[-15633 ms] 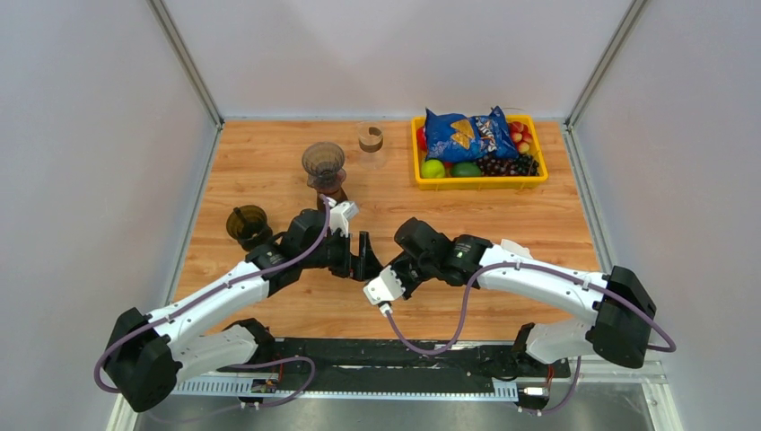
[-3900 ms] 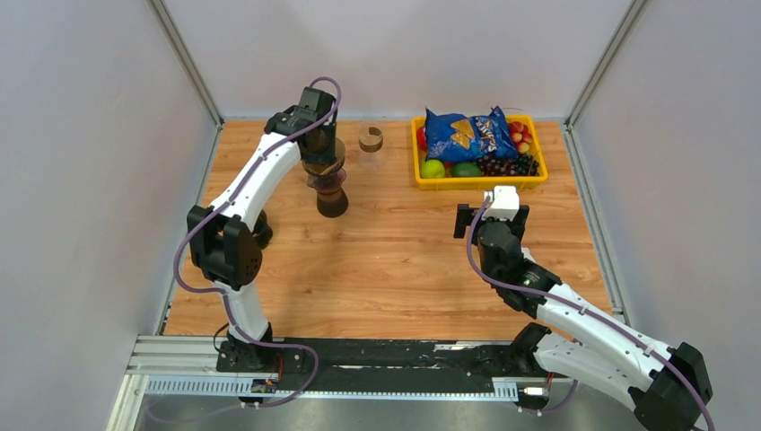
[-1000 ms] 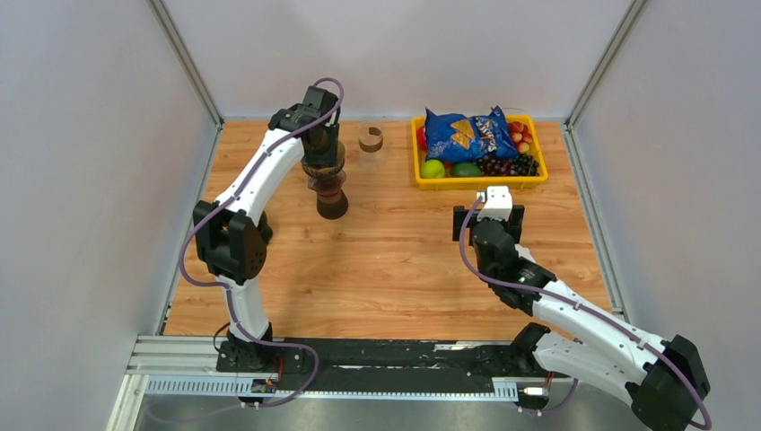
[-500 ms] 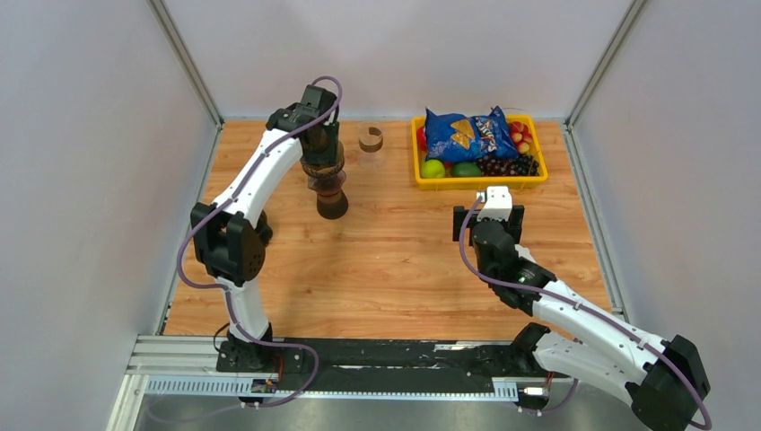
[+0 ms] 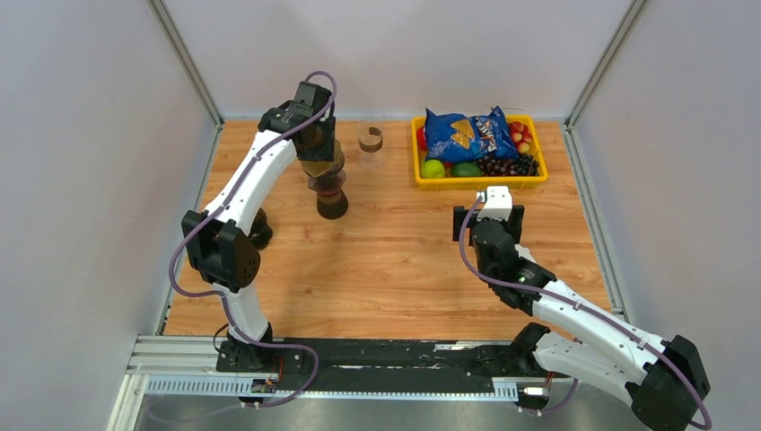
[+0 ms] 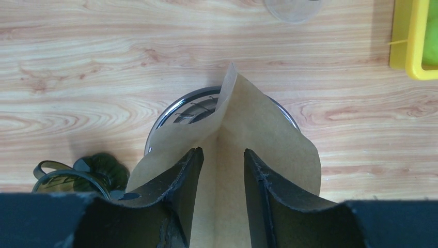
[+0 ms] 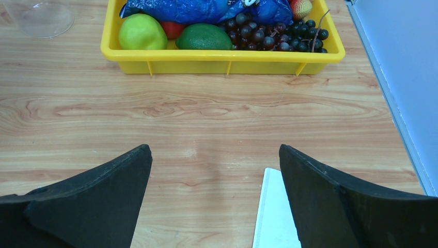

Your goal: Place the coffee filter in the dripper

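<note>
Wooden table [image 5: 404,260], white walls: paper filter perched on the dripper beneath the left arm.
Nearest, the right gripper [image 7: 214,150] hangs low over bare wood with its jaws spread wide and empty, well apart from the job. Farther back, the left arm stretches up and over, wrist angled down. Its left gripper [image 6: 222,152] stands with jaws a little apart, astride the seam of the filter [image 6: 268,129] and seemingly not pinching it. That filter lies directly below, covering most of the dripper [image 6: 178,111], with its seam running away from the wrist. It looks tilted, not fully seated.
</note>
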### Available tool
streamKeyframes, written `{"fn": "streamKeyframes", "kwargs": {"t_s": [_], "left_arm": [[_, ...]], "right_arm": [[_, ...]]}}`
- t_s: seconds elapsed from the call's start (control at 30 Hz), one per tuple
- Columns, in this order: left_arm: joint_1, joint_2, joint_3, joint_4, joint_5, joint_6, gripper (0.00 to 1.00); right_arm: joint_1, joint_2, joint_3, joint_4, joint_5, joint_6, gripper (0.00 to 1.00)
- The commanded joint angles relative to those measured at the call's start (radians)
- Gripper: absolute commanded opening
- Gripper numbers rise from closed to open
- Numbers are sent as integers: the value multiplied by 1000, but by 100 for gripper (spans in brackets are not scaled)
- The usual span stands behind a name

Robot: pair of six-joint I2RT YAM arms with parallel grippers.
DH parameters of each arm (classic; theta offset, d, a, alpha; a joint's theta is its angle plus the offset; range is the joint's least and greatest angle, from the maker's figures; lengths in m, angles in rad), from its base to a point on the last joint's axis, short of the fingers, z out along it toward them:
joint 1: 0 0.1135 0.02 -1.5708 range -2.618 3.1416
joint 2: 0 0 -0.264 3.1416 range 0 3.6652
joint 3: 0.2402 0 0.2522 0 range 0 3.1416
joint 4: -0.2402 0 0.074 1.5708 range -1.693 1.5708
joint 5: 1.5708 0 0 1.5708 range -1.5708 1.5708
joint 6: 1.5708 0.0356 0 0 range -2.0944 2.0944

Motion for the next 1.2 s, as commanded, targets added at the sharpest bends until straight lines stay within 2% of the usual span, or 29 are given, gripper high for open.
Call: {"fn": "streamKeyframes", "kwargs": {"t_s": [0.0,0.37,0.7,0.87,1.17], "left_arm": [[3,-64,45,2,1,-14,45],[4,-75,6,35,14,-21,43],[3,8,-8,34,20,-20,39],[2,13,-64,54,31,-22,39],[3,32,-72,52,28,-23,40]], "right_arm": [[-4,-3,37,13,10,-12,100],[-4,-3,37,14,8,-9,100],[-4,-6,35,11,12,-11,100],[-4,1,37,12,12,-12,100],[-4,0,35,10,11,-11,100]]}}
